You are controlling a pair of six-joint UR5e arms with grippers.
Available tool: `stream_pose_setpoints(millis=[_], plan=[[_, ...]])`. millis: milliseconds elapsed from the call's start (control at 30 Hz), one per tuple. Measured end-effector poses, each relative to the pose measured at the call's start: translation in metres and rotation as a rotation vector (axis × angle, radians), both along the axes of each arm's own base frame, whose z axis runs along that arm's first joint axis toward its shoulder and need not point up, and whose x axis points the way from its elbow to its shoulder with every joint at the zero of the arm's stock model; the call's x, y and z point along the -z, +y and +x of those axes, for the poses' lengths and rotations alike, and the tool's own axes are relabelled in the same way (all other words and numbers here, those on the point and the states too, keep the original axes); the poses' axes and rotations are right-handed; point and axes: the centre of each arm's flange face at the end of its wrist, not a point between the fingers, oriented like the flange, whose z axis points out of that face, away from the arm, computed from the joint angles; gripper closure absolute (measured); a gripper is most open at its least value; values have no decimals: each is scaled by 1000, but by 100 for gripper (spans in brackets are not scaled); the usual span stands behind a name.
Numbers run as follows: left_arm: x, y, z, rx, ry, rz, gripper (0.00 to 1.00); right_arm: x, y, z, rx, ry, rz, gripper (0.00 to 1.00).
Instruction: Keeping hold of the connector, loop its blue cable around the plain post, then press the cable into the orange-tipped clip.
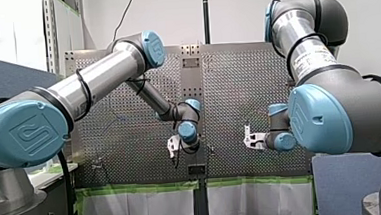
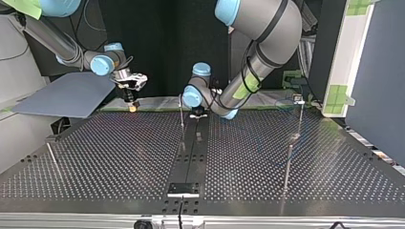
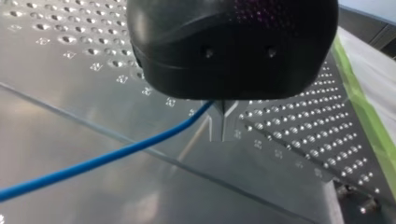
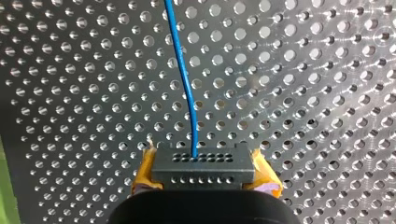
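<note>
A white wall (image 1: 242, 9) stands behind the perforated table (image 1: 125, 136), a blue-grey partition (image 1: 6, 73) beside it.

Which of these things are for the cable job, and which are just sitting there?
For the job: connector, held in my right gripper; blue cable; my left gripper, shut on that cable; thin posts, though which one is unclear.

Just lying about: grey board beside the table; green tape along the table's edge.
</note>
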Motion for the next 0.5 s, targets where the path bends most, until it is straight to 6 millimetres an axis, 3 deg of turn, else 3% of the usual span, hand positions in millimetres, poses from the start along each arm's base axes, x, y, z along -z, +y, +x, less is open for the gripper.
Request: stream_pose_setpoints(millis=[500], plan=[[-7,2,9,-2,-6,-8,100,-6,-10,-2,-4,-4,-17,89]])
